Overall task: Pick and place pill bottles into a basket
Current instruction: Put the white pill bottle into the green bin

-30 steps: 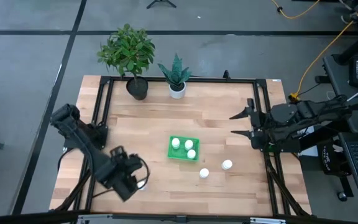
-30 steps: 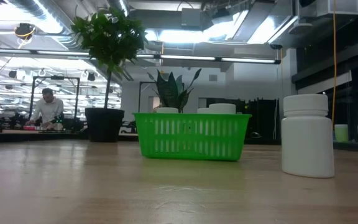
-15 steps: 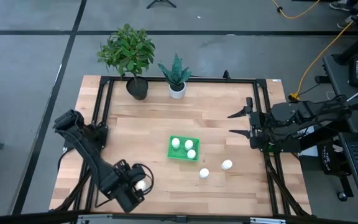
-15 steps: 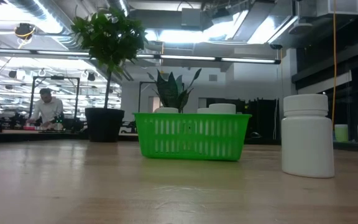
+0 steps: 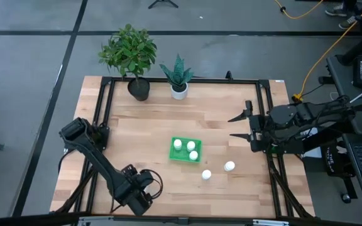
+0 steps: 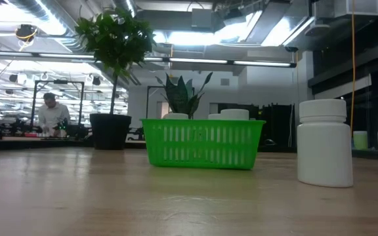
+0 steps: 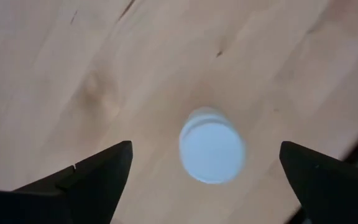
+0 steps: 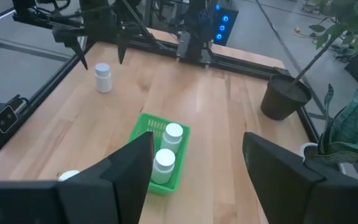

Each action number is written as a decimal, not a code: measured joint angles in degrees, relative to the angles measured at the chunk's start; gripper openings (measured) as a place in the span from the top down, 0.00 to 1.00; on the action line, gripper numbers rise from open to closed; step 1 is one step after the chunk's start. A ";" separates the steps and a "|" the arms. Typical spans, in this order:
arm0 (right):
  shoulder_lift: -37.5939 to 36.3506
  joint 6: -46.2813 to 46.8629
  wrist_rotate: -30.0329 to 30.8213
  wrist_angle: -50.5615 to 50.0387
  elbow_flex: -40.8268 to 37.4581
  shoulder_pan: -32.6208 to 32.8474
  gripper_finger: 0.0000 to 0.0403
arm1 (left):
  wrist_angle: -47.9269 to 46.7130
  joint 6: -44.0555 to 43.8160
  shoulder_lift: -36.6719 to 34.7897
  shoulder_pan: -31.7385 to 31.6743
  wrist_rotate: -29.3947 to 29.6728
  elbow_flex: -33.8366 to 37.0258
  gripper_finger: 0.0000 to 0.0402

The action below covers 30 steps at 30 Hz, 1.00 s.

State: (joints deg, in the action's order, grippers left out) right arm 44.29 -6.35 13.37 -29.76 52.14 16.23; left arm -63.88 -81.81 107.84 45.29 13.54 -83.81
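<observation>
The green basket (image 5: 185, 150) sits just below the middle of the high view, and three pill bottles (image 5: 191, 145) stand in it, one white cap in its left half and two in its right half. Two more bottles stand on the bare wood to the lower right of the basket — one (image 5: 206, 175) just off its corner, the other (image 5: 229, 166) a little farther right. In the low view those two loom at the right edge, the nearer one (image 6: 324, 142) upright, with the basket's slatted wall (image 6: 202, 143) at centre.

A sixth bottle (image 7: 212, 151) shows in the left wrist view, seen cap-on from above, standing alone on the table (image 5: 143, 125). The left gripper (image 7: 207, 171) hangs over it with its fingers (image 7: 98, 177) spread wide, one on either side and both clear of the cap — it holds nothing. In the high view that gripper (image 5: 142, 194) is at the lower left of the frame, near the table's front edge.

The right gripper (image 5: 239, 125) waits at the right side of the frame, its jaws parted and empty, pointing toward the table's middle.

At the top of the frame, on the table's far edge, stand a leafy plant (image 5: 129, 51) in a dark pot and a spiky plant (image 5: 178, 74) in a white pot.
</observation>
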 joint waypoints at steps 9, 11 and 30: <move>-0.03 -0.24 -0.09 0.35 0.00 -0.01 0.38 | 10.80 -4.17 -0.01 0.46 -0.20 7.99 0.00; -0.02 -0.23 -0.10 0.35 0.00 -0.01 0.38 | 12.45 -4.62 -0.03 0.42 -0.32 8.95 0.00; -0.02 -1.71 -0.09 0.37 0.00 -0.01 0.38 | 12.30 -2.94 -0.05 -1.61 -2.24 9.46 0.56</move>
State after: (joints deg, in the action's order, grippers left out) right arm 44.27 -8.06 13.28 -29.39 52.14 16.23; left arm -51.58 -84.75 107.79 43.68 11.30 -74.35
